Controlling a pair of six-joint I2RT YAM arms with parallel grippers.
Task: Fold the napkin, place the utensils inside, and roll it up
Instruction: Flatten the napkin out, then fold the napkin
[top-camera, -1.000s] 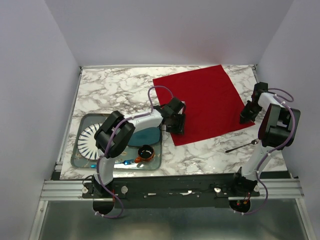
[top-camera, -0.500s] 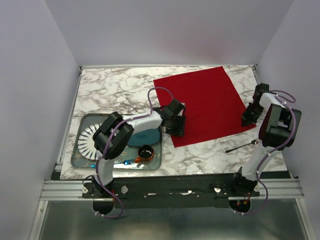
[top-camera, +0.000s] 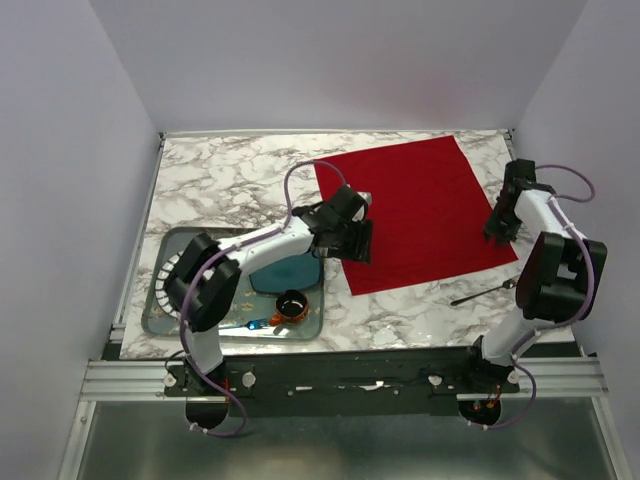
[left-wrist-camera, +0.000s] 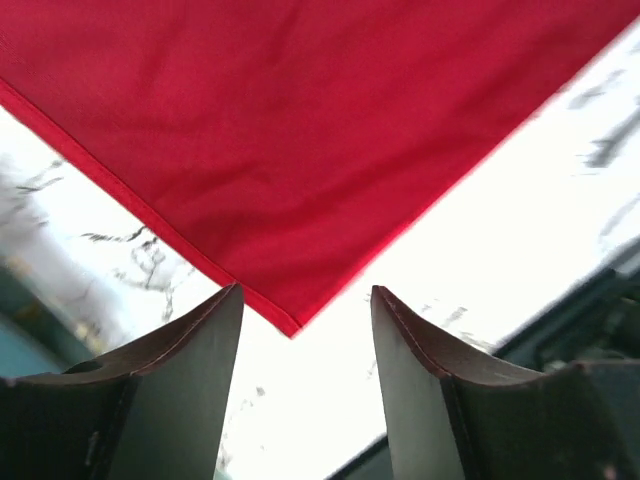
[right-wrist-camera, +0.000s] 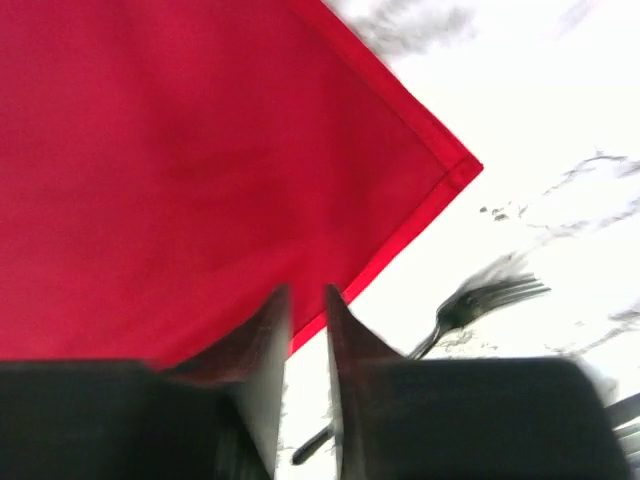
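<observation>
The red napkin lies spread flat on the marble table, on its right half. My left gripper hovers at the napkin's near-left corner. In the left wrist view that corner of the napkin points into the gap of the left gripper, which is open and holds nothing. My right gripper is at the napkin's right edge. In the right wrist view the right gripper has a narrow gap over the hem of the napkin, with nothing pinched. The fork lies on the table just beyond the napkin's near-right corner.
A glass tray sits at the near left with a white plate, a teal bowl, a small dark cup and a blue plastic utensil. Walls close in on three sides.
The right gripper let go of the napkin's right edge and its jaws parted. The napkin settled flat, slightly further right. The left arm rose and its jaws widened a little.
</observation>
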